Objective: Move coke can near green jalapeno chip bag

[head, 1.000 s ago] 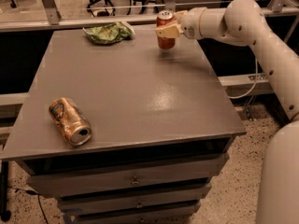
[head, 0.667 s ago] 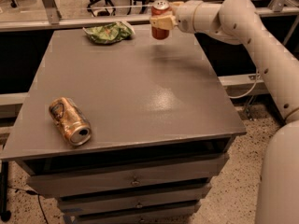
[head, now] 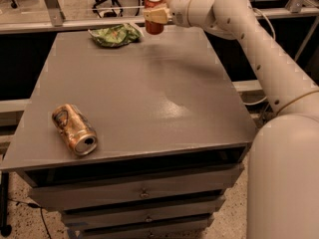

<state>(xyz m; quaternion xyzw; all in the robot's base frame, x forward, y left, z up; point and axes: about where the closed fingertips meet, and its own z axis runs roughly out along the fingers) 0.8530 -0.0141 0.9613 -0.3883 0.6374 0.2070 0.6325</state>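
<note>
The coke can (head: 153, 26) is red with a silver top and stands upright in my gripper (head: 155, 15), at the far edge of the grey table (head: 149, 93). My gripper is shut on the coke can; its beige fingers (head: 158, 15) wrap the can's middle. The green jalapeno chip bag (head: 115, 35) lies flat and crumpled at the table's far left, just left of the can. The can does not touch the tabletop.
A gold-orange can (head: 75, 129) lies on its side near the table's front left corner. My white arm (head: 259, 54) reaches in from the right. Drawers (head: 144, 193) sit below the tabletop. Office chairs and a rail stand behind the table.
My gripper has carried the coke can leftward along the far edge, closer to the green chip bag. The gold-orange can and the bag have not moved.
</note>
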